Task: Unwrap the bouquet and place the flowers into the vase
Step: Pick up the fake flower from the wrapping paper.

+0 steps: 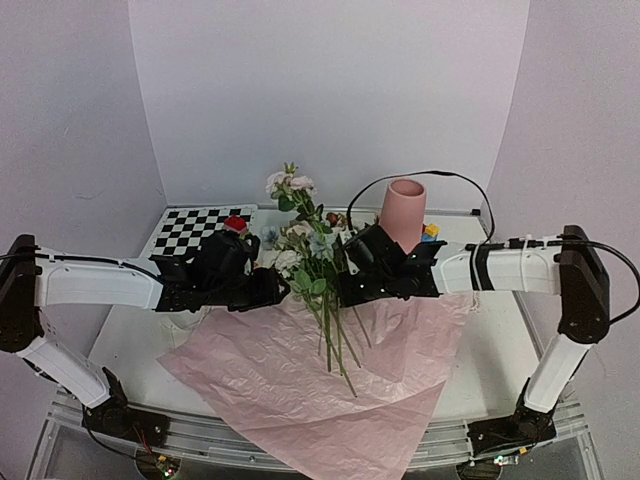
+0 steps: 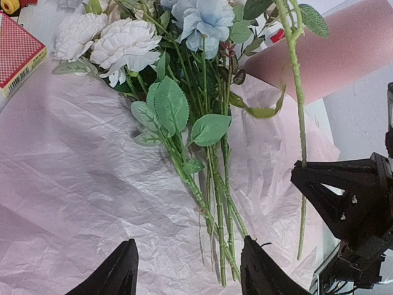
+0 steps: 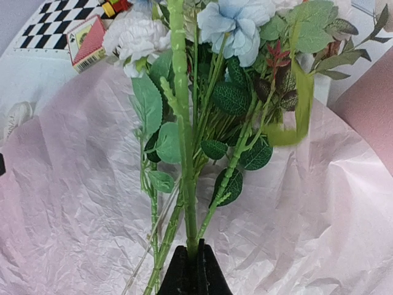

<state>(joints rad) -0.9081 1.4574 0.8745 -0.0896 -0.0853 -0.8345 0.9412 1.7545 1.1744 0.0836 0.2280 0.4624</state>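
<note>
Although the crinkled pink paper sheet point(image 1: 260, 385) lies open under the green-stemmed artificial flowers point(image 1: 305, 250), none appears to stand in the tall matte pink vase point(image 1: 403, 212), upright behind them. Right gripper point(image 3: 189, 251) pinches one green stem point(image 3: 179, 123); left gripper point(image 2: 187, 249) hangs spread over the sheet.

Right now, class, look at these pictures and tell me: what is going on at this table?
The wrapping paper lies spread flat, with the flowers lying loose on it. The right tool is shut on one green stem, held apart from the bunch. The left tool hangs open over the rest of the bunch, gripping nothing. The vase stands upright behind, with no flowers in it yet.
</note>
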